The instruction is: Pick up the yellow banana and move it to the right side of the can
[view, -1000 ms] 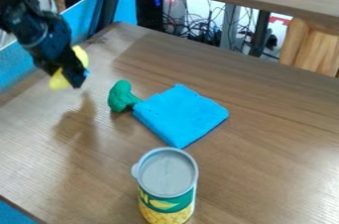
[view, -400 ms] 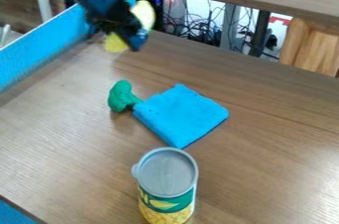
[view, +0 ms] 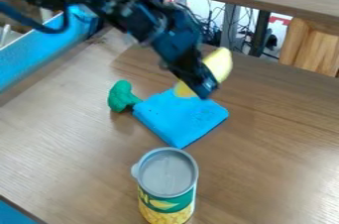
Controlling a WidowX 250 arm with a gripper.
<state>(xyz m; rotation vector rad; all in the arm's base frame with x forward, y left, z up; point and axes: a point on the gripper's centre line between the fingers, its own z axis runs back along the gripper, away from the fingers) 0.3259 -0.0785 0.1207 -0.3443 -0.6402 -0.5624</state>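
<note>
Yellow object (view: 220, 64) now nearer blue cloth (view: 177, 123); broccoli (view: 121, 97) beside, can (view: 167, 181) apart.

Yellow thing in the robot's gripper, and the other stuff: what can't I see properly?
All in the camera view:
- Yellow thing: its middle is hidden by the gripper.
- Blue cloth: its underside is hidden by its own top.
- Can: its inside is hidden by its lid.
- Table: cut off by the picture's right edge.
</note>
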